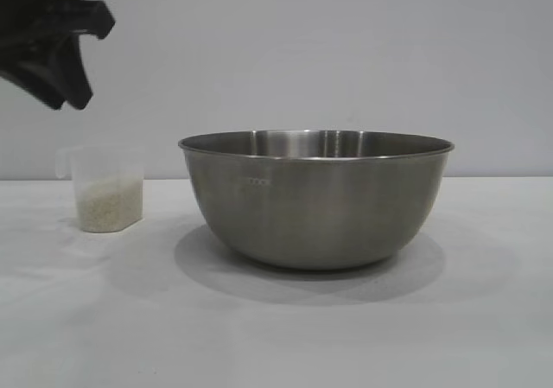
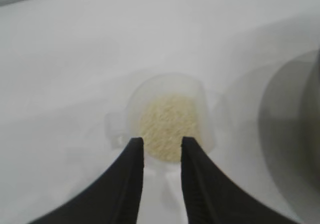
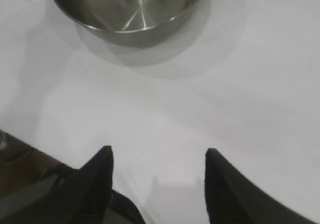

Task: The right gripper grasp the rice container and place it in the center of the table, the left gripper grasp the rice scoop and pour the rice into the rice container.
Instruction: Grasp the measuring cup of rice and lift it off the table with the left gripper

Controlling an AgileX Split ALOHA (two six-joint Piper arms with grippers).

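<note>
Bowl first, in the exterior view: the rice container [image 1: 316, 200], a big brushed steel bowl, stands about in the middle of the table [image 1: 276, 336] and nothing holds it. The rice scoop [image 1: 102, 187], a frosted plastic cup with rice [image 1: 108, 205] in its lower part, stands upright at nine o'clock from the bowl, apart from it. The left gripper [image 1: 79, 68] hangs at eleven o'clock above the scoop, well clear, its tips pointing down toward it. The right arm is not visible here.

In the left wrist view the left gripper [image 2: 162, 149] has its fingers narrow, with only a small gap, and it holds nothing. The scoop [image 2: 167, 119] lies straight ahead at twelve o'clock, just beyond the tips, with its little tab handle [image 2: 112, 129] toward nine o'clock. I judge the left arm is the nearer one, and the handle or rim must come between the fingers next.

In the right wrist view the right gripper [image 3: 157, 156] stands wide and empty over bare table, and the bowl [image 3: 127, 12] is well apart at twelve o'clock.
</note>
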